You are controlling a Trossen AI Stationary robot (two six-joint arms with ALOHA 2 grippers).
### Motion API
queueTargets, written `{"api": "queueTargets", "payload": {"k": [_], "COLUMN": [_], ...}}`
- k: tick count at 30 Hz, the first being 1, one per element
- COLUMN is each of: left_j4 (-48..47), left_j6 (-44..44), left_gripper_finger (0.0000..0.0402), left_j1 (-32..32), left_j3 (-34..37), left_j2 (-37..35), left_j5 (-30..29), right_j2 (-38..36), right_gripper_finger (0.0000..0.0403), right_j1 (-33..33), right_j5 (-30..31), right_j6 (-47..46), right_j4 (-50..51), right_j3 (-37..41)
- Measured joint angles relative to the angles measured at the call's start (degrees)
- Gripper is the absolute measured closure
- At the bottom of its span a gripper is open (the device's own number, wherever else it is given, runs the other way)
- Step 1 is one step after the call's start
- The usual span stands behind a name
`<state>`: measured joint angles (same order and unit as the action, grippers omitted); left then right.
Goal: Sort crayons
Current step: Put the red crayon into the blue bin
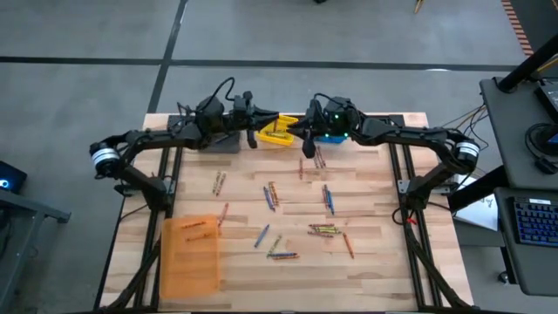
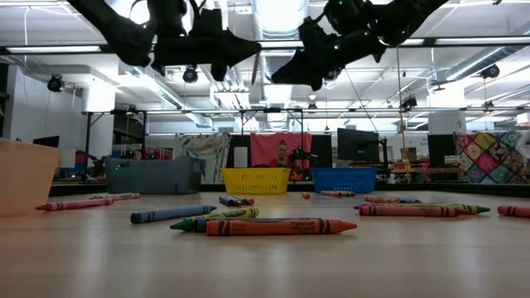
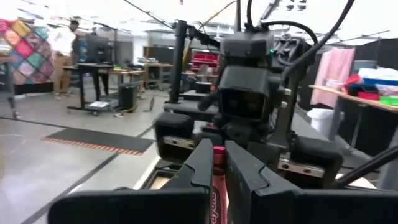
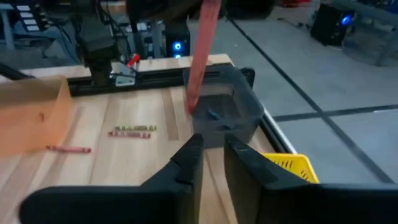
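a red crayon (image 3: 218, 165) is being pinched between the pressed-together fingers of the left gripper (image 3: 216, 149), which is being held in the air at the far side of the table (image 1: 375, 262), above the yellow bin (image 1: 266, 138). dark print is showing on the crayon's paper wrapper in the left wrist view, but it cannot be read. in the right wrist view the same crayon is being seen hanging downward from the left gripper, in front of the grey bin (image 4: 245, 102).

the right gripper (image 4: 211, 146) is being held just opposite the left one, near the blue bin (image 1: 331, 138). its fingers (image 4: 189, 155) are being kept slightly apart, and nothing is being gripped between them.

the other crayons (image 1: 272, 196) are lying scattered over the middle of the wooden table, singly and in small clusters. an orange bin (image 1: 190, 262) is standing at the near left. in the low view an orange crayon (image 2: 281, 227) and a blue crayon (image 2: 172, 214) are lying nearest the camera; wrapper lettering is showing on the orange one, too small to be made out.
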<state>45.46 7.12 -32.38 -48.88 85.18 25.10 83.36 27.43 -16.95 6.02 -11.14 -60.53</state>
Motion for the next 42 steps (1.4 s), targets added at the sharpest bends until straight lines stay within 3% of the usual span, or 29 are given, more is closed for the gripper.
{"api": "queueTargets", "payload": {"k": [10, 17, 30, 33, 39, 42], "left_j4": [8.19, 10.57, 12.62, 12.60, 12.45, 12.36], "left_j6": [0.93, 0.93, 0.91, 0.89, 0.52, 0.52], "left_gripper_finger": [0.0401, 0.0401, 0.0401, 0.0401, 0.0401, 0.0398], "left_j1": [0.02, 0.13, 0.13, 0.04, -0.13, -0.07], "left_j3": [-0.95, -0.93, -0.86, -0.86, -0.86, -0.86], "left_j2": [3.41, 4.87, 7.16, 7.05, 7.18, 7.24], "left_j5": [1.42, 1.42, 1.42, 1.42, 1.45, 1.27], "right_j2": [0.94, 3.83, 8.32, 8.31, 8.14, 8.14], "right_gripper_finger": [0.0228, 0.0208, 0.0243, 0.0274, 0.0379, 0.0385], "right_j1": [0.38, 0.45, 0.48, 0.60, 0.71, 0.73], "right_j5": [0.02, -0.21, -1.56, -1.62, -1.44, -1.45], "right_j6": [0.53, 0.42, 2.56, 3.20, 4.52, 4.95], "right_j4": [-4.97, -10.41, -10.13, -10.20, -10.16, -10.13], "right_j3": [-0.01, -0.02, -3.86, -3.89, -3.89, -3.89]}}
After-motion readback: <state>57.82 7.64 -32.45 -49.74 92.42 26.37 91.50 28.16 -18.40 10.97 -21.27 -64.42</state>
